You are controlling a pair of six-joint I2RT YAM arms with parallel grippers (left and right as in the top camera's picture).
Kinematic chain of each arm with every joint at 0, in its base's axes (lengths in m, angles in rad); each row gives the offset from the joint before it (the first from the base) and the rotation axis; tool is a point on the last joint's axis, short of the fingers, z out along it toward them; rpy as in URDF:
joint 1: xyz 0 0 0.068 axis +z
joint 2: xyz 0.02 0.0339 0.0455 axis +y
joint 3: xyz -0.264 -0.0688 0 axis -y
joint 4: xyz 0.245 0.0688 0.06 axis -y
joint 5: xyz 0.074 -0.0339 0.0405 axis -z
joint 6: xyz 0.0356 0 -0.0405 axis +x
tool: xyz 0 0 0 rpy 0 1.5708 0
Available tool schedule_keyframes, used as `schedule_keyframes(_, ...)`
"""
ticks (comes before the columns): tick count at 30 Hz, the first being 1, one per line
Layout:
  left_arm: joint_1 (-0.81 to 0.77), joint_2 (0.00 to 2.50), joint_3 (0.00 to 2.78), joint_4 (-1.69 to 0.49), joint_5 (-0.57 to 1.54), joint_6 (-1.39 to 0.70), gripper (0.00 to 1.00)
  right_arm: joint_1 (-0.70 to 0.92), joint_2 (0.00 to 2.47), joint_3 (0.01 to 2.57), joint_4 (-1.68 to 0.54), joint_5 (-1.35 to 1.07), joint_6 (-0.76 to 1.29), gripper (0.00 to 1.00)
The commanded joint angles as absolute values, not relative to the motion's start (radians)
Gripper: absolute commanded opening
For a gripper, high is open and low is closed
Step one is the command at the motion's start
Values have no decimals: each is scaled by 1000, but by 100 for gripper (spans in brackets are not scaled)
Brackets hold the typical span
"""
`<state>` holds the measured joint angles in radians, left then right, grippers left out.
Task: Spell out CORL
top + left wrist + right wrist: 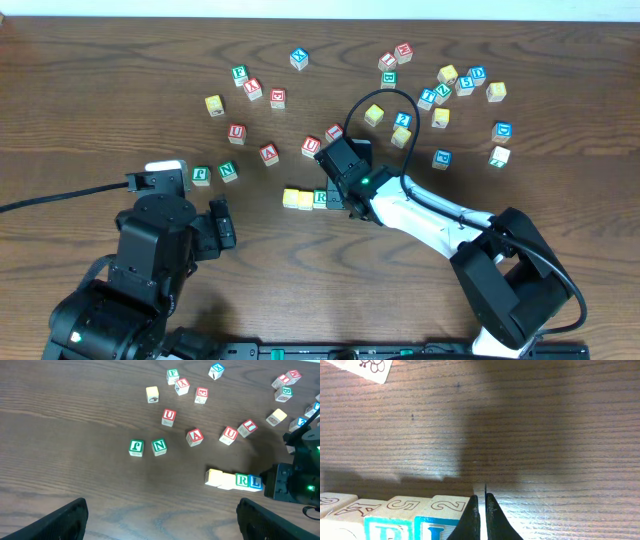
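Note:
Four letter cubes stand in a row at the table's middle: two yellow-faced cubes, the green R cube and the blue L cube. Overhead, the row runs from the yellow cubes to the R cube; the L cube is mostly hidden under my right gripper. That gripper is shut, empty, with its tips down at the table right beside the L cube. My left gripper hangs open over bare wood at the near left, well apart from the row.
Red-lettered cubes lie just behind the row. Two green-lettered cubes sit to its left. Several blue, yellow and green cubes are scattered at the back right. The right arm reaches in from the near right.

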<state>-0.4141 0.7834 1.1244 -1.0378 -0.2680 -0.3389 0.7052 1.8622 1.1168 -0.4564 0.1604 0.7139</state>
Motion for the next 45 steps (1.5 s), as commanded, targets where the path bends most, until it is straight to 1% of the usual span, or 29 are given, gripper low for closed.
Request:
schedule_keyframes(1, -411, 783, 1134, -1040, -281, -329, 93, 707, 1865, 1115, -457, 172, 693, 1)
schedule_keyframes(10, -411, 783, 1134, -1040, -281, -329, 93, 707, 1865, 1115, -510, 300, 825, 1)
schedule_keyframes(23, -411, 783, 1134, -1040, -281, -329, 93, 720, 1865, 1115, -572, 221, 832, 1)
schedule_keyframes(28, -411, 783, 1134, -1040, -281, -329, 93, 739, 1865, 1115, -621, 221, 841, 1)
schedule_keyframes(40, -411, 783, 1134, -1040, -281, -329, 93, 762, 1864, 1115, -625, 225, 797, 1)
schedule_keyframes(45, -411, 783, 1134, -1040, -281, -329, 93, 807, 1860, 1115, -635, 227, 787, 1)
